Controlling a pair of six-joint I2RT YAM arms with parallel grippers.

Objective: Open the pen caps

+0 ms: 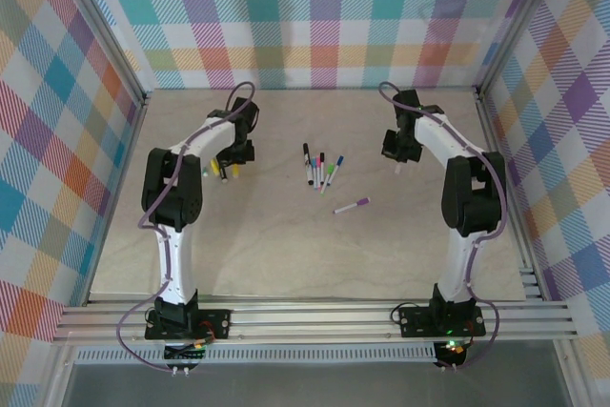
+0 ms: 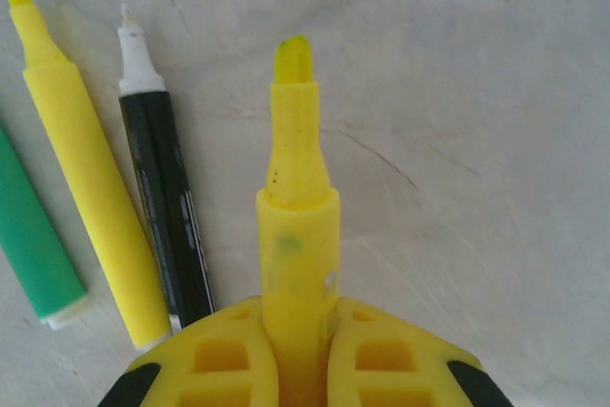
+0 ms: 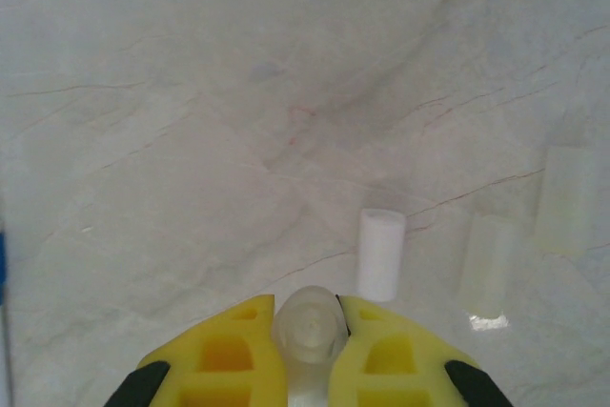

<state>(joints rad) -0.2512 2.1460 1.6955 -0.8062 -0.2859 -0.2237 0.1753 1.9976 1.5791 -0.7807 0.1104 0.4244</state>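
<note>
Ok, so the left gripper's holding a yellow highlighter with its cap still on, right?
Not quite: it is uncapped. The left wrist view shows the left gripper shut on the yellow highlighter, whose tip is bare and points away from the fingers.

Top view: fixed, high, behind the arm bases (image 1: 188,319), tilted down and forward, takes in the whole surface (image 1: 276,254). Far off; pen cluster (image 1: 319,171) small near mid-frame, checked walls (image 1: 324,16) beyond it.

Left wrist cam: mounted just behind left pincer (image 2: 300,331), looks along its yellow fingers (image 2: 219,364) steeply down at the surface, very close. Clamped yellow highlighter (image 2: 297,235) runs up mid-frame. Shared with top view: patch left of the pen cluster, under the left arm (image 1: 205,145) tip.

Right wrist cam: same mount behind right pincer (image 3: 307,331), same steep close look, clear cap (image 3: 307,319) end-on at frame bottom. Shared patch: right of the pen cluster.
</note>
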